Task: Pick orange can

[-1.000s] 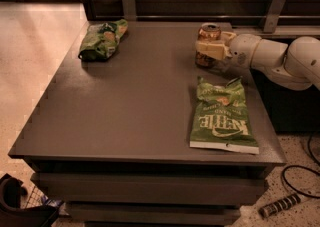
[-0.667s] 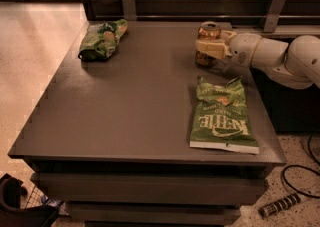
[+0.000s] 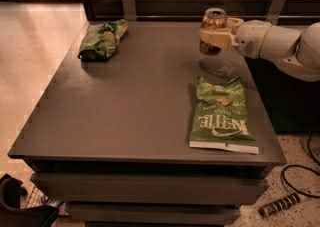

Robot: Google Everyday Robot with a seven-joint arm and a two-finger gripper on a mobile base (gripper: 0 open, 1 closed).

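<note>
The orange can, orange-gold with a silver top, is held upright in the air above the far right part of the dark table. My gripper reaches in from the right on a white arm and is shut on the can, with a cream finger across its front. The can's base hangs clear of the tabletop, and its faint reflection shows on the surface below.
A flat green Kettle chip bag lies on the table's right front, just below the can. A crumpled green chip bag lies at the far left. A wooden wall with metal brackets runs behind. Cables lie on the floor at right.
My gripper has lifted the orange can off the tabletop; earlier it stood on the table in the gripper's grasp. Both chip bags have stayed in place.
</note>
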